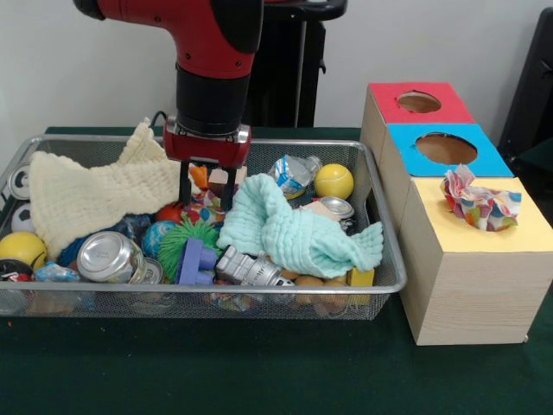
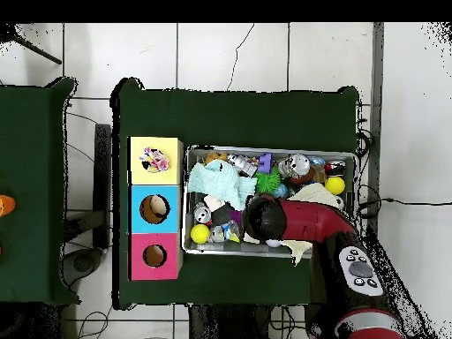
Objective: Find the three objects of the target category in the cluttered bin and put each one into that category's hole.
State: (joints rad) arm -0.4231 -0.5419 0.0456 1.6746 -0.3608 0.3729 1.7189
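The wire mesh bin [image 1: 380, 281] is full of clutter; it also shows in the overhead view [image 2: 265, 150]. My gripper [image 1: 207, 188] is lowered into the bin's middle, fingers [image 1: 184, 186] apart, with small orange and brown items between them. A patch of dotted cloth [image 1: 206, 211] lies just below the tips. One polka-dot cloth [image 1: 480, 201] sits crumpled on the yellow-faced cube [image 1: 484, 240] and covers its hole; it also shows in the overhead view [image 2: 155, 160]. In the overhead view the arm [image 2: 291, 221] hides the gripper.
A cream waffle cloth [image 1: 95, 194] lies at the bin's left and a mint-green cloth [image 1: 298, 232] right of the gripper. Cans [image 1: 108, 255], a yellow ball [image 1: 333, 181] and a green spiky ball [image 1: 183, 238] lie around. Blue-faced [image 1: 445, 149] and red-faced [image 1: 419, 102] cubes stand behind the yellow one.
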